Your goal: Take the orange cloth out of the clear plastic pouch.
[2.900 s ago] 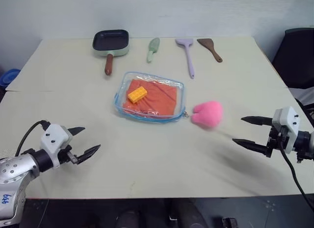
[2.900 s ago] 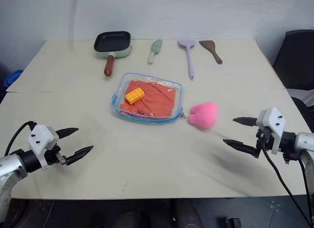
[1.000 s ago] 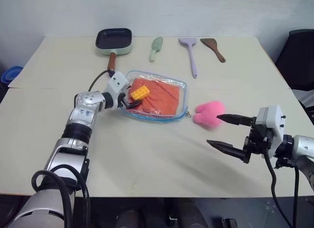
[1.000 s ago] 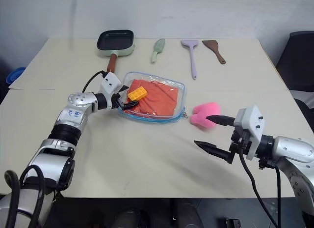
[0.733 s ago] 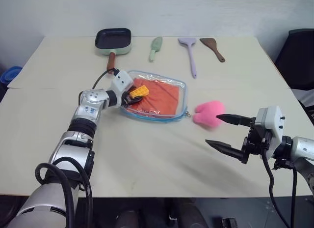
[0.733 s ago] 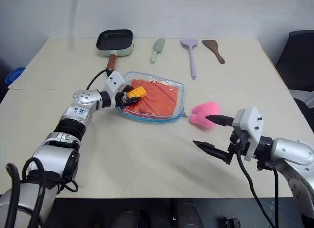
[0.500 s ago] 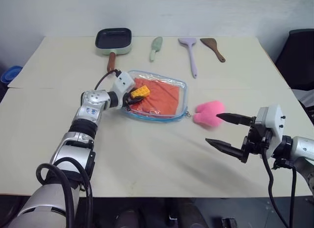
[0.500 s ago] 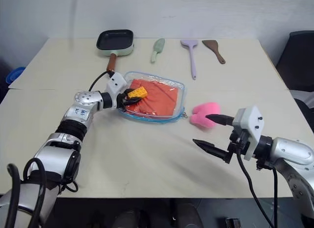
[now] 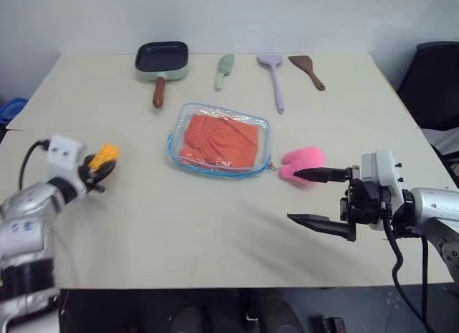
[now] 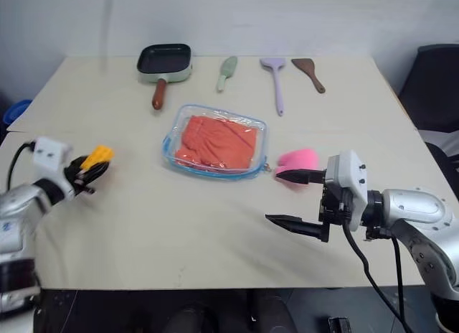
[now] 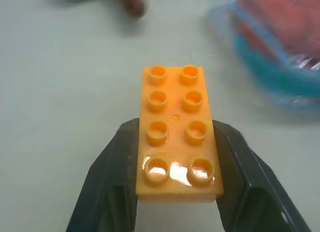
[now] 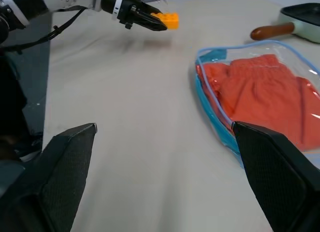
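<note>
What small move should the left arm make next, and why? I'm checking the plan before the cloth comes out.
Probably lower the left gripper and set the yellow brick on the bare table to the pouch's left. Its fingers are clamped on the brick, well clear of the clear plastic pouch, and the orange cloth is inside it, so that hand likely needs freeing.

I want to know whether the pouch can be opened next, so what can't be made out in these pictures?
- Clear plastic pouch: whether its zipper is open or shut is too small to tell in the eye views.
- In the right wrist view, the picture edge cuts off the pouch's far side.
- In the left wrist view, the yellow brick hides the table beneath it; the pouch there is blurred.
</note>
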Tool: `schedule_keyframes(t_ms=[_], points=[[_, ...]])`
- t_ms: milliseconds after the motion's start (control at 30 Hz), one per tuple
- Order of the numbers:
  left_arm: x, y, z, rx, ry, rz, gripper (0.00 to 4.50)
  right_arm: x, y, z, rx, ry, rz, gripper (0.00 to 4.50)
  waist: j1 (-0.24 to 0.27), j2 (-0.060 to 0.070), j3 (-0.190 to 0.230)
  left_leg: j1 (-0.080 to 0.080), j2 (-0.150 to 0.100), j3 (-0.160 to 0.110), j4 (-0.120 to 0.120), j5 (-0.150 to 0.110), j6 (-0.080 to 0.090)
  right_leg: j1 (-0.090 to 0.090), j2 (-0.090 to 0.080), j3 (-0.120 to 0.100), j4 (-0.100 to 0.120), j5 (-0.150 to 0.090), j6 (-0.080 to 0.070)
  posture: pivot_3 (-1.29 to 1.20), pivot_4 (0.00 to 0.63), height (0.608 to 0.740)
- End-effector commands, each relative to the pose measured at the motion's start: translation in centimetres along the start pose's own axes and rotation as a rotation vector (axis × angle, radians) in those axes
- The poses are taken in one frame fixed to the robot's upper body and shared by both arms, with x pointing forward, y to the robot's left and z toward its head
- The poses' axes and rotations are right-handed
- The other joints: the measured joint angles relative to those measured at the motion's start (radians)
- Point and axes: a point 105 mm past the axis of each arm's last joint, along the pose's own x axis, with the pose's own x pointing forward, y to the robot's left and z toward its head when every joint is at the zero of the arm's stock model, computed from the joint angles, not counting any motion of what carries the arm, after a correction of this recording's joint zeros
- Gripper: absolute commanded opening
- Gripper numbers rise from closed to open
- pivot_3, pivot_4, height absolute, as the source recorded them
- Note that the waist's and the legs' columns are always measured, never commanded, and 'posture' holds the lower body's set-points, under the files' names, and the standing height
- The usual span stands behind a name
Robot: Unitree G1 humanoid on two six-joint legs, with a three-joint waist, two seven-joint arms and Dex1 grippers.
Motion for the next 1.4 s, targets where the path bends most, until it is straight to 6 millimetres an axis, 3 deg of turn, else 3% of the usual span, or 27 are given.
schedule_keyframes(t_ms=[33,67,167,367,433,633,700,833,1100,1267,1400], points=[[-3.3,1.5,-0.7,0.027,0.011,0.116,1.55,0.6,-0.2,0.3,-0.02,-0.017,0.054,4.5,0.009,-0.001,0.0,0.0,0.0,0.0,0.0,0.0,0.0,0.0,-0.001,-0.001,-0.001,0.0,0.0,0.0,0.15,0.74],[-3.9,1.7,-1.3,0.023,0.027,0.133,1.55,0.8,-0.3,0.3,-0.02,-0.018,0.063,4.5,0.013,-0.001,0.0,0.0,0.0,-0.001,0.0,0.0,0.0,0.001,-0.001,-0.001,-0.001,0.0,0.0,0.0,0.15,0.74],[-4.8,2.1,-2.2,0.006,0.046,0.193,2.53,1.3,-0.7,0.1,-0.024,-0.017,0.093,4.5,0.026,-0.002,-0.001,0.0,0.0,-0.002,0.0,0.0,0.001,0.003,-0.003,-0.004,-0.003,0.0,0.0,0.0,0.15,0.74],[-5.7,1.7,-1.9,0.0,0.035,0.205,4.34,1.6,-1.3,0.0,-0.025,-0.019,0.11,4.5,0.032,-0.003,-0.002,-0.001,-0.001,-0.002,0.0,0.0,0.001,0.003,-0.003,-0.005,-0.004,0.0,0.0,0.0,0.15,0.74],[-6.2,1.0,-1.6,-0.002,0.028,0.165,4.48,1.5,-1.3,0.0,-0.025,-0.018,0.112,4.5,0.03,-0.003,-0.002,-0.001,-0.001,-0.002,-0.001,0.0,0.001,0.003,-0.003,-0.005,-0.005,0.0,0.0,0.0,0.15,0.74],[-8.5,-5.1,4.5,-0.004,-0.13,-0.255,4.48,1.1,-1.3,-0.1,-0.018,-0.009,0.098,4.5,0.016,-0.004,-0.002,-0.001,0.0,-0.004,-0.001,0.0,0.001,0.003,-0.004,-0.006,-0.004,0.0,-0.001,0.0,0.15,0.74],[-7.8,-6.7,5.7,0.067,-0.118,-0.339,4.48,1.0,-1.3,-0.1,-0.015,-0.005,0.09,4.5,0.018,-0.004,-0.002,-0.001,-0.001,-0.005,0.0,0.0,0.001,0.004,-0.004,-0.007,-0.004,0.0,-0.001,0.0,0.15,0.74],[-3.7,-9.7,6.6,0.424,-0.063,-0.46,4.48,0.7,-1.4,-0.3,-0.022,0.008,0.04,4.5,0.018,-0.003,-0.002,-0.001,-0.002,-0.005,-0.001,0.0,0.001,0.005,-0.005,-0.007,-0.005,0.0,-0.001,0.0,0.15,0.74],[4.9,-9.6,6.7,1.039,-0.023,-0.455,4.48,-0.1,-0.5,-0.5,-0.01,0.011,-0.055,4.5,0.009,-0.002,-0.001,-0.003,-0.002,-0.005,-0.001,0.0,0.001,0.003,-0.003,-0.008,-0.005,0.0,-0.001,0.0,0.15,0.74],[8.3,-10.5,6.9,1.12,-0.058,-0.466,4.48,-0.6,0.0,-0.8,0.005,0.011,-0.113,4.5,0.007,-0.002,-0.001,-0.003,-0.001,-0.003,-0.001,0.0,0.001,0.002,-0.001,-0.006,-0.005,0.0,-0.001,0.0,0.15,0.74],[9.5,-11.6,7.3,1.159,-0.099,-0.497,4.48,-0.7,0.1,-0.9,0.014,0.009,-0.137,4.5,0.013,-0.002,-0.001,-0.003,-0.001,-0.002,-0.001,0.0,0.001,0.002,-0.001,-0.006,-0.004,0.0,-0.001,0.0,0.15,0.74]])
